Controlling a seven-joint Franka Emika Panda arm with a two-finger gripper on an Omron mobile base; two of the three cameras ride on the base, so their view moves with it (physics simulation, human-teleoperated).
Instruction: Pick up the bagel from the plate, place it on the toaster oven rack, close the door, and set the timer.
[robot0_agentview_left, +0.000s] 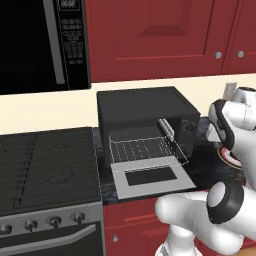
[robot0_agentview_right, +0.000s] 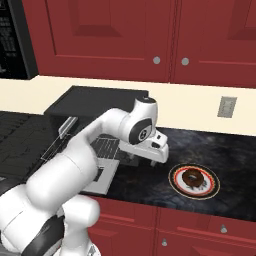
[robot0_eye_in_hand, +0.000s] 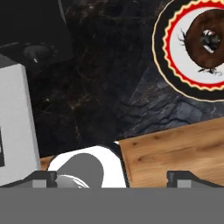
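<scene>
My gripper (robot0_agentview_right: 148, 159) hangs above the dark marbled counter (robot0_agentview_right: 235, 165), jaws spread wide and holding nothing, between the toaster oven (robot0_agentview_left: 145, 116) and the plate (robot0_agentview_right: 212, 179). The bagel (robot0_agentview_right: 192, 178), dark brown with a hole at its centre, lies on that red-ringed plate, just to the right of my hand and apart from it; seen from my hand, the bagel (robot0_eye_in_hand: 205, 41) and plate (robot0_eye_in_hand: 175, 61) sit at the upper right corner, with my two dark fingertips (robot0_eye_in_hand: 43, 177) low in the frame over a wood-toned floor (robot0_eye_in_hand: 175, 153). The toaster oven's door (robot0_agentview_left: 150, 177) lies folded down flat toward the counter edge, and the wire rack (robot0_agentview_left: 145, 149) is drawn partway out above it. A stove (robot0_agentview_left: 45, 170) stands left of the oven, a black microwave (robot0_agentview_left: 40, 42) hangs above, and red cabinets (robot0_agentview_right: 115, 35) line the wall.
</scene>
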